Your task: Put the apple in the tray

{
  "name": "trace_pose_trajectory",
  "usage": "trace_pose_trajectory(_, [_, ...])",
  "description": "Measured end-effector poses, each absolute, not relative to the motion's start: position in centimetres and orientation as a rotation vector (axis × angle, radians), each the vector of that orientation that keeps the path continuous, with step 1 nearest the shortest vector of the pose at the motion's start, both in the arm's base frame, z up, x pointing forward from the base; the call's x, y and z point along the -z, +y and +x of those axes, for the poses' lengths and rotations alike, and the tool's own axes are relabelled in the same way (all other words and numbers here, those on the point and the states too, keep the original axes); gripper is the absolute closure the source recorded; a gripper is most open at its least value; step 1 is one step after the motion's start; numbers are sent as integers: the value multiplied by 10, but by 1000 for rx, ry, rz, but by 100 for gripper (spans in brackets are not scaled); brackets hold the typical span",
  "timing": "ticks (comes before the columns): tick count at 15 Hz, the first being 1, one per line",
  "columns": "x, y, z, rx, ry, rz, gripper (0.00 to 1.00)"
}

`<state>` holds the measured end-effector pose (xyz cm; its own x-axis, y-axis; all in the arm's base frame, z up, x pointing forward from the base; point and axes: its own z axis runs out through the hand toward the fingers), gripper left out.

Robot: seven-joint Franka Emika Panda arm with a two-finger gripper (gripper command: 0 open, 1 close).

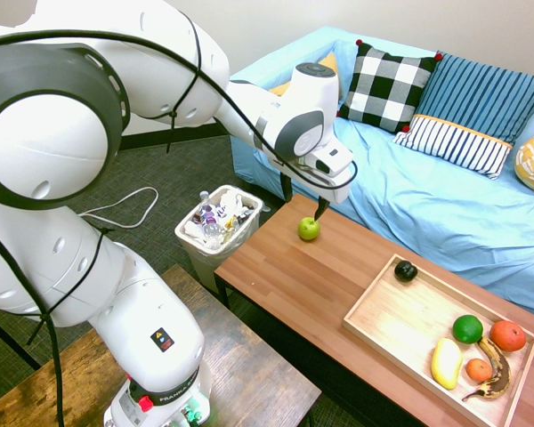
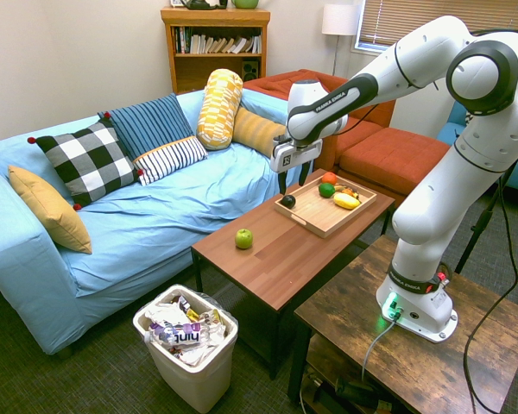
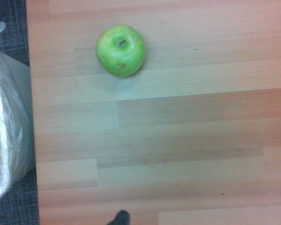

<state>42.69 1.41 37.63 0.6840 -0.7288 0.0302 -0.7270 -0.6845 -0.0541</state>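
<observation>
Blue sofa (image 2: pixel 155 207) behind wooden coffee table (image 2: pixel 285 250). White Franka arm (image 2: pixel 432 95) reaches over table, gripper (image 2: pixel 293 180) pointing down, fingers spread, nothing between them, hanging above tabletop near apple. Light wooden tray (image 1: pixel 400 325) at one table end, holding lime (image 1: pixel 467 328), banana (image 1: pixel 446 363), oranges, black fruit (image 1: pixel 406 270). White plastic bin (image 2: pixel 188 345) beside opposite end. Yellow-green apple (image 1: pixel 309 229) on bare tabletop near bin end, well apart from tray, stem up.

The white arm reached out over the wooden coffee table (image 1: pixel 311 285), its wrist bent so the gripper (image 1: pixel 303 197) pointed straight down. The fingers stood apart and empty, well above the table's surface.
</observation>
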Motion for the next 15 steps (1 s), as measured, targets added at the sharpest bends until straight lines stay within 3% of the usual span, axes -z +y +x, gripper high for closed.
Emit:
trace_pose_trajectory(7, [-356, 32, 463, 53, 1269, -2817, 0])
trace_pose_trajectory(15, [-264, 63, 524, -6, 1327, -2796, 0])
